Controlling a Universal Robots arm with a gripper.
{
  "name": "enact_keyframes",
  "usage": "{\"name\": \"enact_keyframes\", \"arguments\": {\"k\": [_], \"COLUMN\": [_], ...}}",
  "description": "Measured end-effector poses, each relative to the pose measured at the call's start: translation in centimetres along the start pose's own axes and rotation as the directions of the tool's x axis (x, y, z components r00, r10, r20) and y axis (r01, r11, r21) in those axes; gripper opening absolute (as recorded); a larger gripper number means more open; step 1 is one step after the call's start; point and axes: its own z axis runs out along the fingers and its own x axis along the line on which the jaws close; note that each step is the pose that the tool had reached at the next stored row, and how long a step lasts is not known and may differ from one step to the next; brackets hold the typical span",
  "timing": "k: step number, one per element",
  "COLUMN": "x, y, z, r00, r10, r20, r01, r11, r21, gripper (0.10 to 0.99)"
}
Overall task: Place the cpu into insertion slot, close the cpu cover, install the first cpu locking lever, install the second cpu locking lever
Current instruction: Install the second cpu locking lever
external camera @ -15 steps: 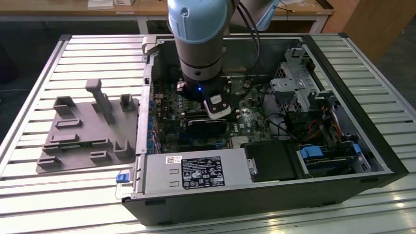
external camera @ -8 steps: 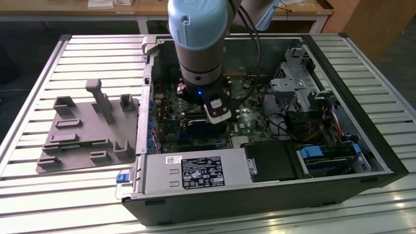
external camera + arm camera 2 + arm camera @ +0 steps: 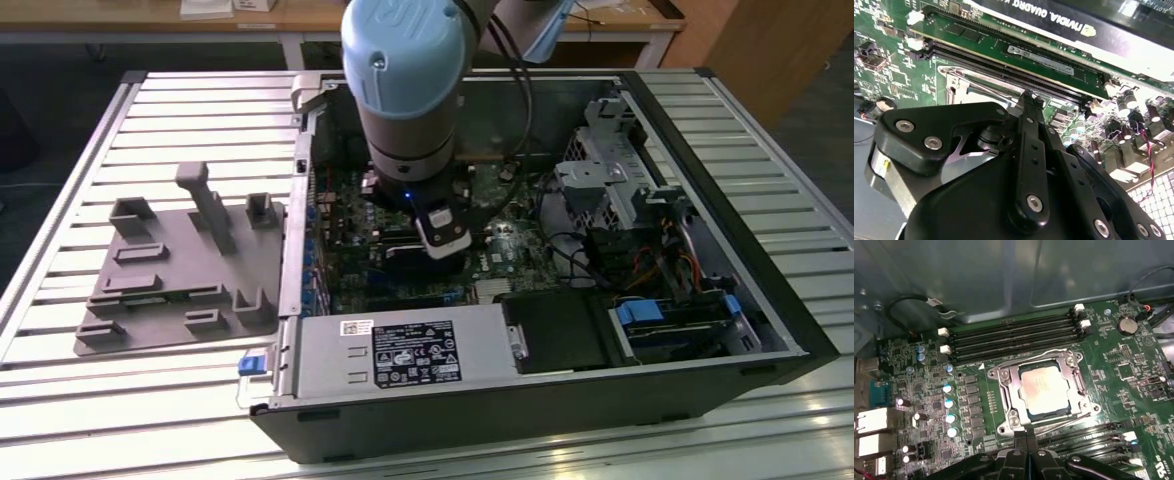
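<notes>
Black claw fingers (image 3: 1026, 452), pinched together and empty, hover just beside the near edge of the silvery square cpu cover (image 3: 1004, 382), shut over the silver-grey square cpu (image 3: 1044, 390) seated in its socket

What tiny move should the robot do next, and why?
Probably a gentle push down on the wire lever by its tips. The cpu is already seated, the cpu cover lies flat around it, and the shut end effector sits right at that lever, which looks not quite tucked in.
</notes>
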Motion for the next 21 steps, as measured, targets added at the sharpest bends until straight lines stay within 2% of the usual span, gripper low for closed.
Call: {"name": "enact_keyframes", "arguments": {"k": [4, 10, 15, 21], "x": [0.10, 0.43, 0.74, 0.85], "y": [-0.22, -0.50, -0.68, -0.57], "z": [0.27, 0.73, 1.01, 1.34], "r00": [1.0000, 1.0000, 1.0000, 1.0000], "r10": [0.001, 0.002, 0.003, 0.003], "r20": [-0.0029, -0.0051, -0.0056, -0.0057], "r01": [-0.001, -0.003, -0.003, -0.003], "r11": [0.9999, 0.9997, 0.9997, 0.9996], "r21": [-0.014, -0.024, -0.026, -0.026], "gripper": [0.102, 0.102, 0.102, 0.102]}}
